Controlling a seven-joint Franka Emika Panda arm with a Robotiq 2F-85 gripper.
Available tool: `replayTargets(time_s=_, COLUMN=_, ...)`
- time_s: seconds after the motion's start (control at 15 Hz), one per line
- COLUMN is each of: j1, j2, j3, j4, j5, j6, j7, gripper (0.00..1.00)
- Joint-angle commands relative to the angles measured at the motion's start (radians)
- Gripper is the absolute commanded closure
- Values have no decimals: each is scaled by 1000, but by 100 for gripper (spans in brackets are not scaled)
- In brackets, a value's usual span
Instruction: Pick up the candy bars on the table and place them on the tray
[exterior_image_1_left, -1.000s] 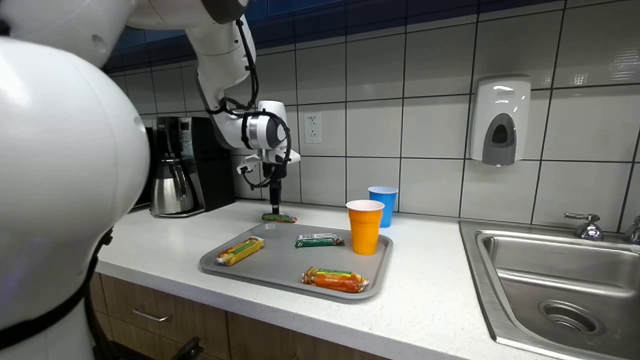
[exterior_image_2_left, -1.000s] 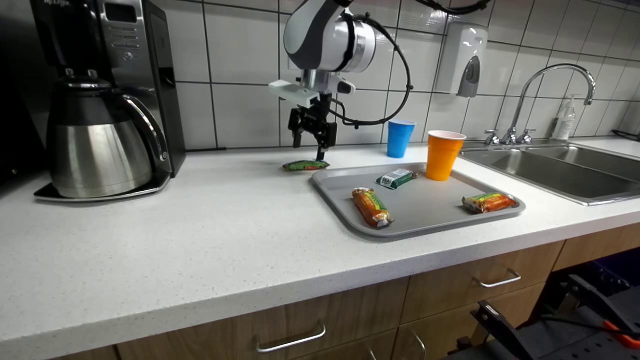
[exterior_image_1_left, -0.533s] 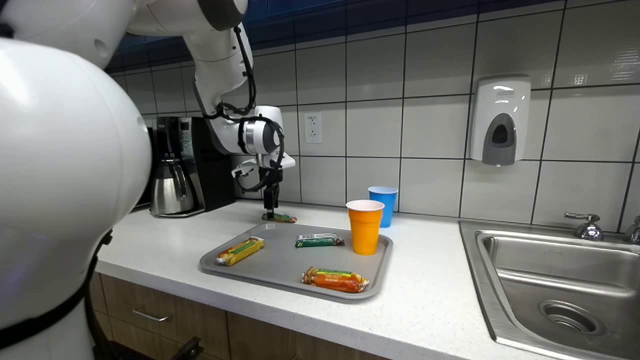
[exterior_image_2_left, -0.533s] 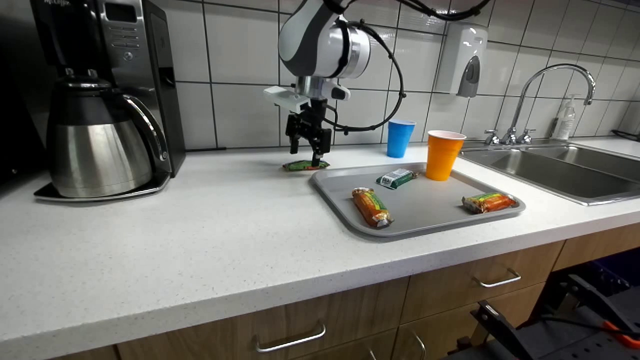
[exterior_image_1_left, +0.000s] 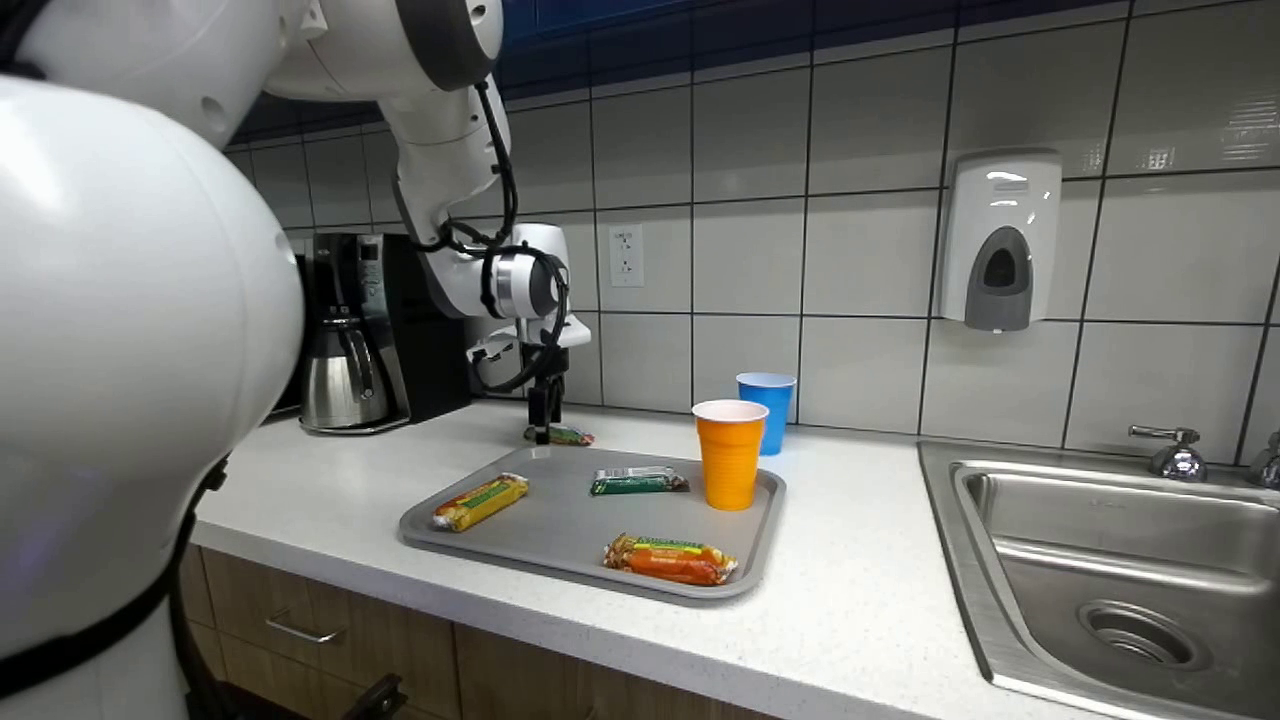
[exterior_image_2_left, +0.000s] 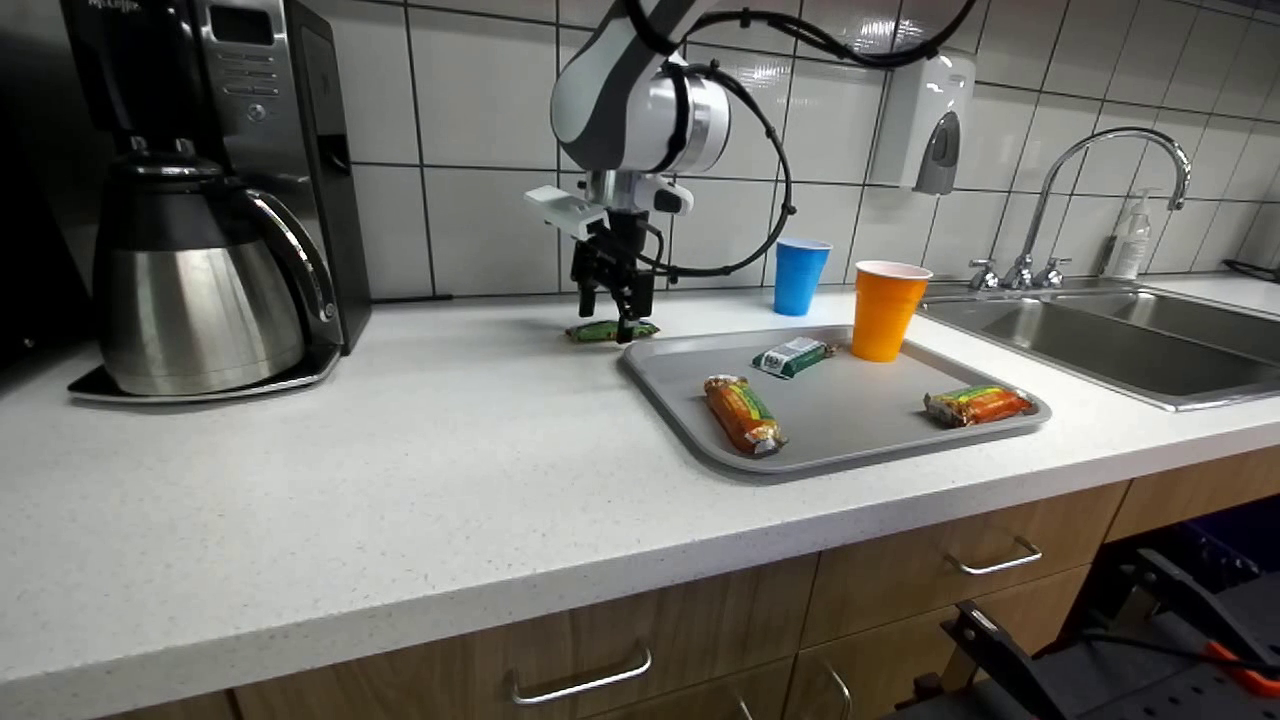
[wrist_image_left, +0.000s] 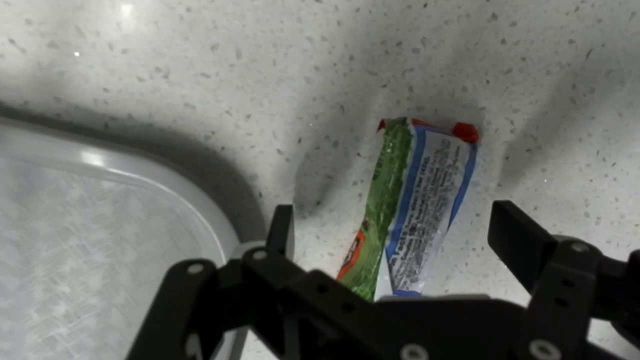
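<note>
A green candy bar (wrist_image_left: 430, 200) lies on the white table (exterior_image_2_left: 400, 450) just behind the tray's far-left corner; it shows in both exterior views (exterior_image_1_left: 574, 437) (exterior_image_2_left: 600, 331). My gripper (wrist_image_left: 392, 220) is open and low over this bar, one finger on each side, touching neither; its fingers also show in both exterior views (exterior_image_1_left: 546, 432) (exterior_image_2_left: 606, 322). The near end of the bar is hidden under the gripper body. On the grey tray (exterior_image_1_left: 550, 520) lie a dark green bar (exterior_image_1_left: 640, 481) and a yellow-orange bar (exterior_image_1_left: 480, 502). The tray's rounded corner is left of the gripper in the wrist view (wrist_image_left: 100, 240).
A wider orange-red packet (exterior_image_1_left: 670, 560) and an orange cup (exterior_image_1_left: 729, 455) are on the tray. A blue cup (exterior_image_1_left: 768, 410) stands behind it. A coffee maker (exterior_image_2_left: 210, 220) stands left, the tiled wall (exterior_image_1_left: 750, 260) behind, and a steel sink (exterior_image_1_left: 1130, 540) right.
The gripper has lowered and shifted a little to the left in an exterior view, down around the green bar. The bars, tray and cups have not moved.
</note>
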Motion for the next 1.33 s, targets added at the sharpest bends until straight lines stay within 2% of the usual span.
replayTargets(time_s=0.0, j1=8, j2=27, j3=-11, j4=63, j5=-4, j6=-47, j7=50, gripper=0)
replayTargets(time_s=0.2, j1=5, j2=30, j3=-11, j4=75, j5=-3, j6=-60, j7=59, gripper=0)
replayTargets(time_s=0.27, j1=3, j2=29, j3=-10, j4=77, j5=-2, j6=-61, j7=58, gripper=25)
replayTargets(time_s=0.33, j1=3, j2=31, j3=-11, j4=81, j5=-3, j6=-62, j7=61, gripper=26)
replayTargets(time_s=0.87, j1=3, j2=31, j3=-14, j4=91, j5=-9, j6=-80, j7=73, gripper=89)
replayTargets(time_s=1.27, j1=4, j2=0, j3=-16, j4=70, j5=-21, j6=-92, j7=63, gripper=92)
